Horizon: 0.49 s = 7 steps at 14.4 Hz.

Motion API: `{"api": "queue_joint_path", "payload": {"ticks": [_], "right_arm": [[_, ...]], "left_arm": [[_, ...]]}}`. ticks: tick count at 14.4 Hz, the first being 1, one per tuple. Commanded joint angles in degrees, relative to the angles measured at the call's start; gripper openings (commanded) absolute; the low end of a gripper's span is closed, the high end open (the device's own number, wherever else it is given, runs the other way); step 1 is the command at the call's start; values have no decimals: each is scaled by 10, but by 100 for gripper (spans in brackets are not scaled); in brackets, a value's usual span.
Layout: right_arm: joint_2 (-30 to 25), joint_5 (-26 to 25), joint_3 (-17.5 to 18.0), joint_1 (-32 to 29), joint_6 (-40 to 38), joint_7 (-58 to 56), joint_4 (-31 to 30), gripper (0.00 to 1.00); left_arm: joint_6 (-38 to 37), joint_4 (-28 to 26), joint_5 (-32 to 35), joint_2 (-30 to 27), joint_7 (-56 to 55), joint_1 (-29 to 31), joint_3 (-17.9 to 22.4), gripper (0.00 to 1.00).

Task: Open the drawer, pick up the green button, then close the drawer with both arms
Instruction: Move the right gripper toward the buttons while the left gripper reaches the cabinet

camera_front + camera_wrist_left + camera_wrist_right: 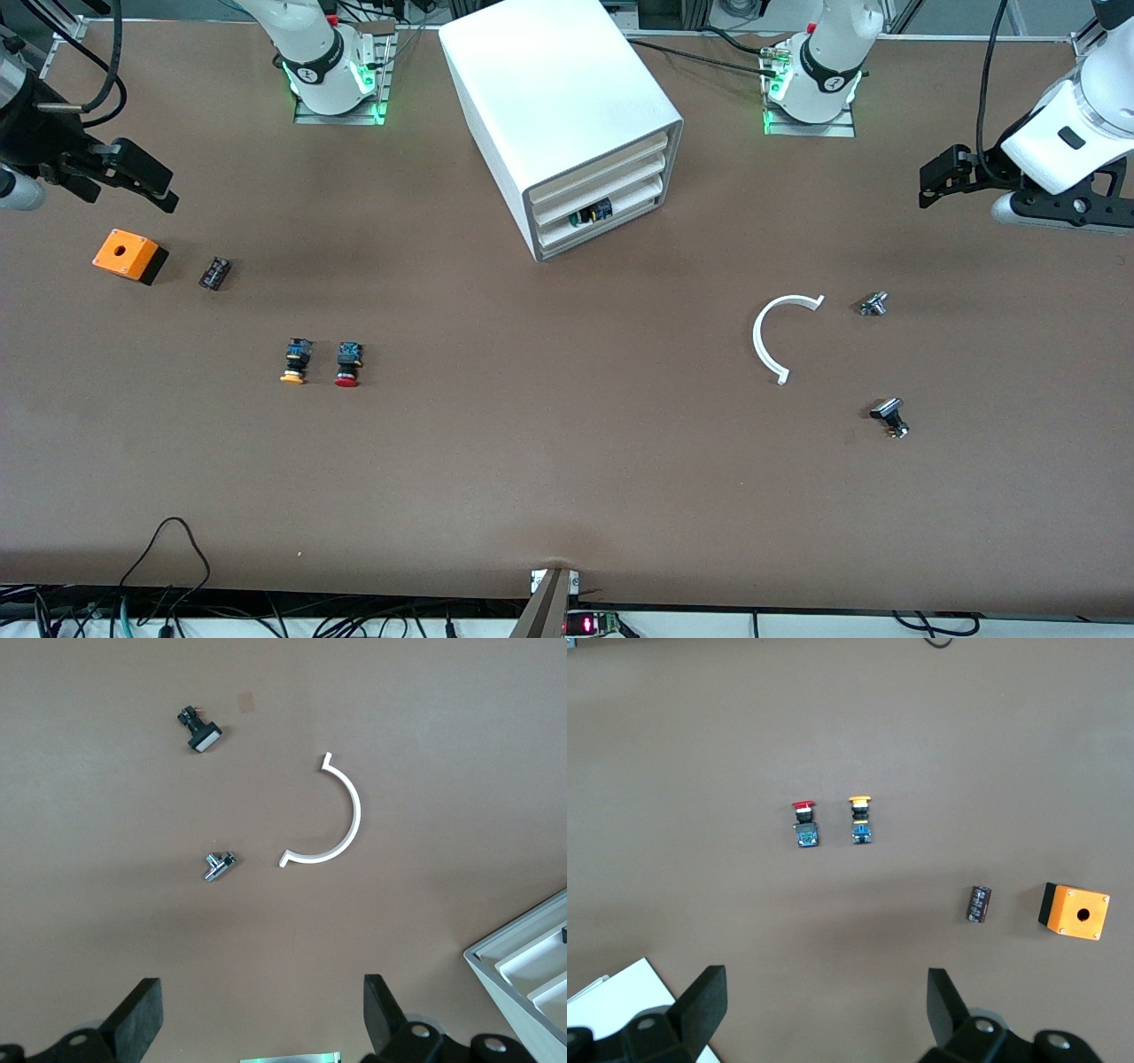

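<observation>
Front view: button (592,213) inside shut drawer (595,215) of cabinet (549,97)

The left arm waits raised over its own end of the table, its wrist angled in from the edge. The left gripper (930,184) hangs in the air above the surface with its fingers (140,1014) spread wide and nothing between them. The right arm waits likewise over its end of the table. The right gripper (146,184) hangs empty there, fingers (704,1005) wide apart.
</observation>
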Motion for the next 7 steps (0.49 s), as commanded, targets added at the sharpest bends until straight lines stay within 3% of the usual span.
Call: {"api": "queue_joint_path", "payload": {"ticks": [1,7], "right_arm": [[-3,10,2,-6,-9,-2,6,100],[25,10,3,-8,-30,-11,3,100]], "left_arm": [[-6,13,12,4,-5,-1,-3,100],[-6,13,12,3,-5,-1,-4,100]]}}
